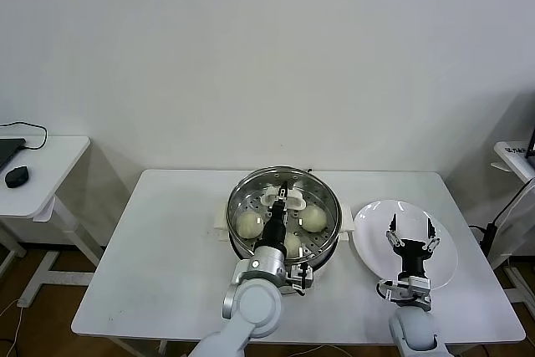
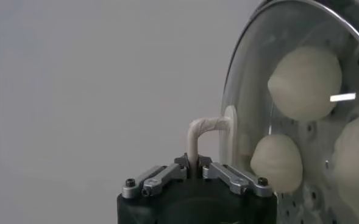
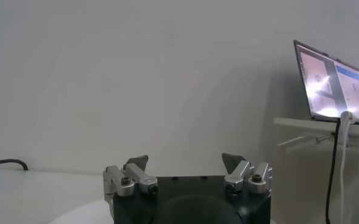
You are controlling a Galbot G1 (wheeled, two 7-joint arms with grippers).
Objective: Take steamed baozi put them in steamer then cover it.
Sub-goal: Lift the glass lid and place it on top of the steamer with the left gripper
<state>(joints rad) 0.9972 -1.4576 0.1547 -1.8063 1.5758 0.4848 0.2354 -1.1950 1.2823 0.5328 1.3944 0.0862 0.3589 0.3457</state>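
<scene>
At table centre: steamer (image 1: 284, 216) with white side handles, lid (image 1: 282, 204) sitting over it
Lid position: on top of the steamer, rim looks about lined up with the pot rim; can't tell if fully seated
Buns: three buns (image 1: 249, 223) seen through the glass in head view; a fourth can't be made out, likely hidden by the arm
Left gripper (image 1: 283, 196): over the lid centre, clenched on the lid handle (image 2: 202, 130)
Right gripper (image 1: 410, 234): parked over the white plate (image 1: 368, 244) at right, fingers spread, holding nothing
Plate: bare, near the steamer's right handle, not touching as far as I can tell
Lid handling: glass with metal rim, stiff, probably fairly heavy and breakable, slick surface; only good hold is the cream handle in the middle, lower it level, no dropping
Bun handling: soft, light, would dent if squeezed; judged, not seen
Task stage: buns in, cover on, probably just letting go left
Head view only: whole layout, both arms, whole plate, side desk at far left
Left wrist view only: thin loop handle pinched between the fingers, buns close up behind the glass
Right wrist view only: open fingers close up, a laptop (image 3: 333, 82) on a side table, edge of the white plate at lower left
</scene>
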